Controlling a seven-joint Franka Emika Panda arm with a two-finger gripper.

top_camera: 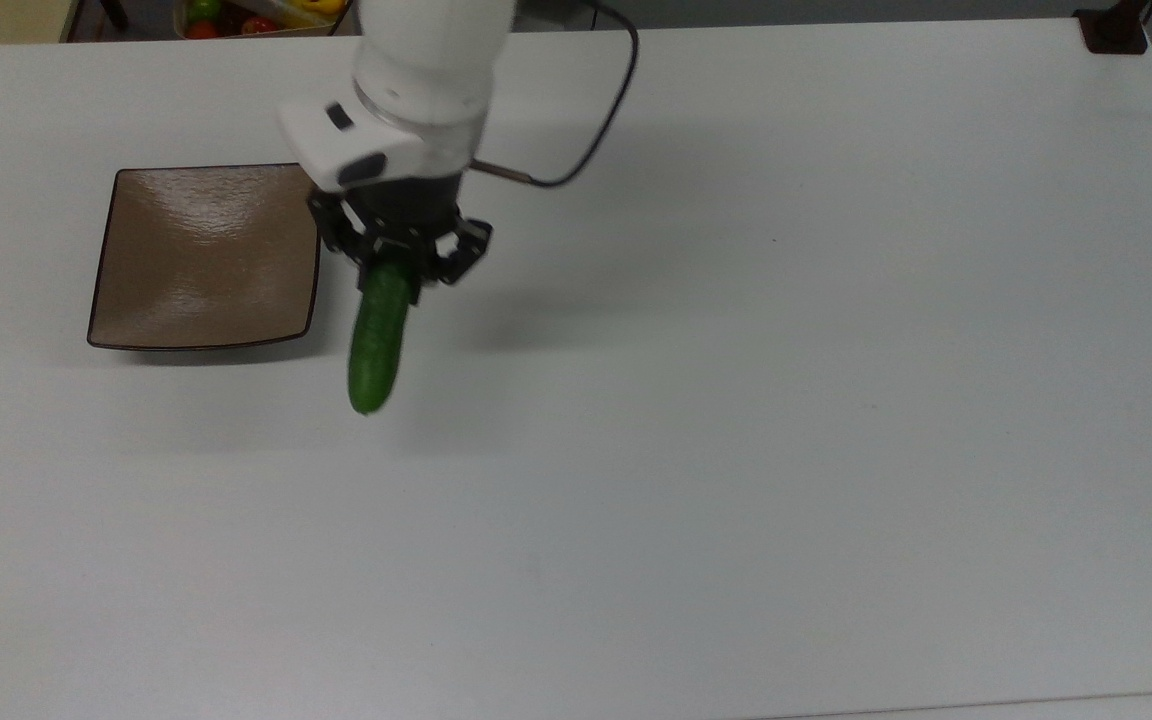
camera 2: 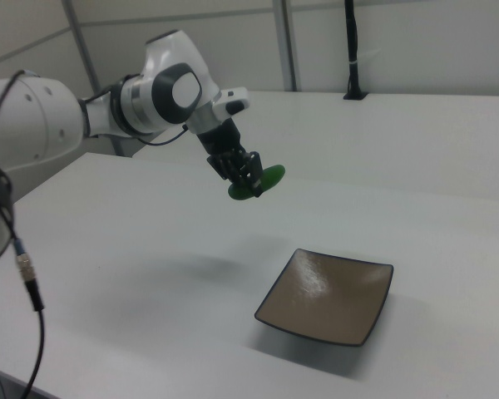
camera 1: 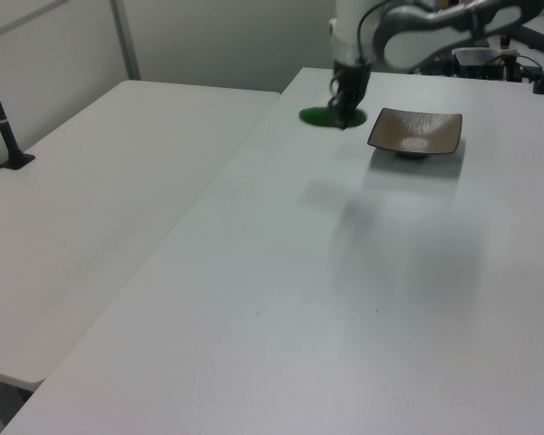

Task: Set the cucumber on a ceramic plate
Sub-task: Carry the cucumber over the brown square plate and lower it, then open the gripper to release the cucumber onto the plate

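Dark green smooth cucumber (top_camera: 377, 338) clamped near its middle in closed jaws, hanging beside glossy tan-brown square plate (top_camera: 206, 257)

The white Panda arm (camera 2: 83, 112) reaches out above the table, wrist tilted downward (black cable looping beside it), its gripper (top_camera: 394, 262) clamped near the middle of the cucumber (top_camera: 377, 340).
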